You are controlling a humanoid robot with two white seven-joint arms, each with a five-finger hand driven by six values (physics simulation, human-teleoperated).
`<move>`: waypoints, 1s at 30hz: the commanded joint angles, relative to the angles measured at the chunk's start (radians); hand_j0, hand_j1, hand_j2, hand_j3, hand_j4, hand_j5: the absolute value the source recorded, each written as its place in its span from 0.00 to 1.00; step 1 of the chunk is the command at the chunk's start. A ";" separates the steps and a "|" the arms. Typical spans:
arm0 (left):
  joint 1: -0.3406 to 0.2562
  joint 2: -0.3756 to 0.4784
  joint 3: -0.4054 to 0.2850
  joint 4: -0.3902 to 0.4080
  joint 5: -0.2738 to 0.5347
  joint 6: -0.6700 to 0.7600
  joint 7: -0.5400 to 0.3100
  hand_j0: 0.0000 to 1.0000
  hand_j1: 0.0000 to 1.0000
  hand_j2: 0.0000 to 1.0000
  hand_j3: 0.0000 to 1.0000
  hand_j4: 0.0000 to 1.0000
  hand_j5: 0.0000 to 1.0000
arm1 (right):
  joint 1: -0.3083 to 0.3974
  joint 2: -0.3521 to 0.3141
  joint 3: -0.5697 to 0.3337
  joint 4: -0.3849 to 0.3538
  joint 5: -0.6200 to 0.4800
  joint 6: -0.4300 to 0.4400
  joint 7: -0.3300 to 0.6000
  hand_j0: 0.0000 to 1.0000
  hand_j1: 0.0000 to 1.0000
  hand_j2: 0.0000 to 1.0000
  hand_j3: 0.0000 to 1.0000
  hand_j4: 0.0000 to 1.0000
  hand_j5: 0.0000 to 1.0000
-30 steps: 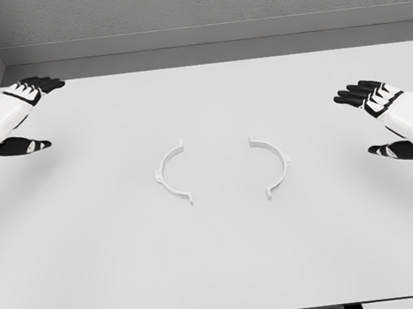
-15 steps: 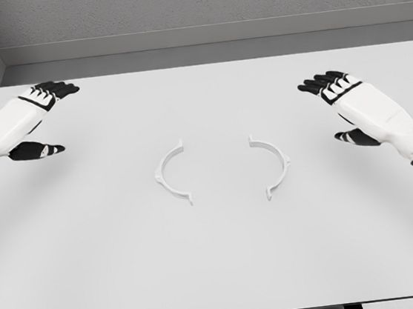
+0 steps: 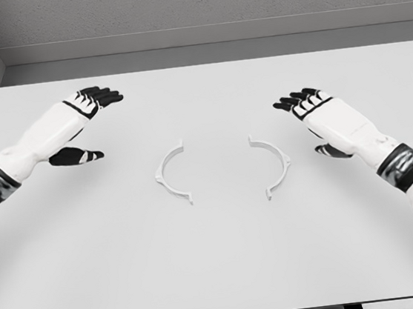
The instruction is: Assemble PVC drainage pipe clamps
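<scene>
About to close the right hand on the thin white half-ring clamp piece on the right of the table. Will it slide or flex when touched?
The right white half-ring clamp piece is a thin band lying flat on the smooth white table, so a sideways nudge probably slides it. It looks light. The open arc may flex slightly if squeezed. The right hand is open, short of it.

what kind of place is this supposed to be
Most likely a simulated test bench, not a real workshop: a plain white table against bare grey walls, with only two white clamp halves on it and both robot hands, left and right, open above it.
</scene>
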 commanded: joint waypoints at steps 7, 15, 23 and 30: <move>0.006 -0.001 -0.089 -0.114 0.007 0.000 0.001 1.00 1.00 1.00 1.00 1.00 1.00 | -0.021 0.004 0.066 0.032 0.008 0.013 0.007 1.00 1.00 1.00 1.00 1.00 1.00; 0.006 -0.033 -0.111 -0.091 0.005 0.000 0.001 1.00 1.00 1.00 1.00 1.00 1.00 | -0.061 0.027 0.102 0.065 0.008 0.030 0.007 1.00 1.00 1.00 1.00 1.00 1.00; 0.000 -0.056 -0.118 -0.042 0.004 0.000 0.001 1.00 1.00 1.00 1.00 1.00 1.00 | -0.078 0.041 0.111 0.102 0.019 0.033 0.007 1.00 1.00 1.00 1.00 1.00 1.00; -0.052 -0.111 -0.134 0.050 -0.027 0.000 0.001 1.00 1.00 1.00 1.00 1.00 1.00 | -0.095 0.056 0.117 0.124 0.021 0.044 0.007 1.00 1.00 1.00 1.00 1.00 1.00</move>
